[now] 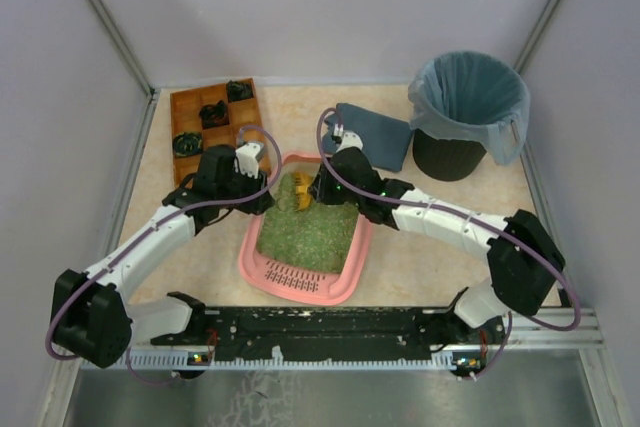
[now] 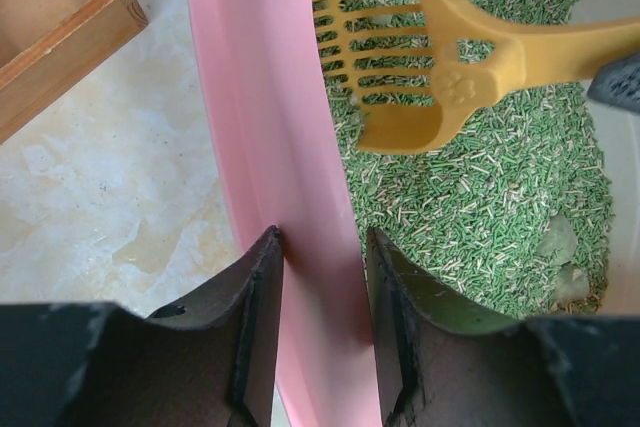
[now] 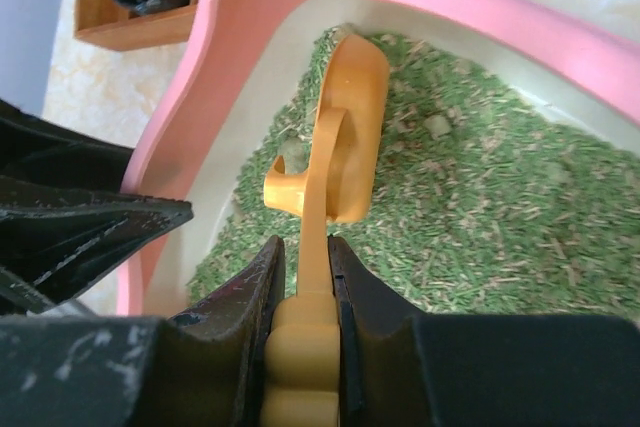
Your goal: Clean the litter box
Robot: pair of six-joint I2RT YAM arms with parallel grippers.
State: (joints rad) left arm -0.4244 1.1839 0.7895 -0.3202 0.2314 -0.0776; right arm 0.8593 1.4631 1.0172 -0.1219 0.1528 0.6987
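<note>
litter box [image 1: 300, 289]: pink, mid-table [image 1: 430, 272] just ahead of the arm bases, slotted grille end nearest the bases. Filled with green granular litter [image 1: 312, 235]; a few pale grey-green lumps [image 2: 560, 247] sit in it by one inner wall.

yellow slotted scoop [image 2: 400, 67] is inside the box at the far end, close to the left wall, head down at the litter. Can't tell if it's carrying anything.

right gripper [image 3: 305, 277]: jaws pressed together on the scoop handle, coming in over the box's far right corner.

left gripper [image 2: 322, 287]: straddling the box's left wall, one finger on the outside face, one on the inside, both against the plastic, so it looks pinched on the wall.

Around it:
- wooden tray [image 1: 190, 107], far left: several compartments, some holding dark items, too small to identify.
- folded blue-grey cloth [image 1: 378, 135], just beyond the box.
- black bin [image 1: 450, 157], far right, blue-grey bag lining it and folded over the rim.
</note>
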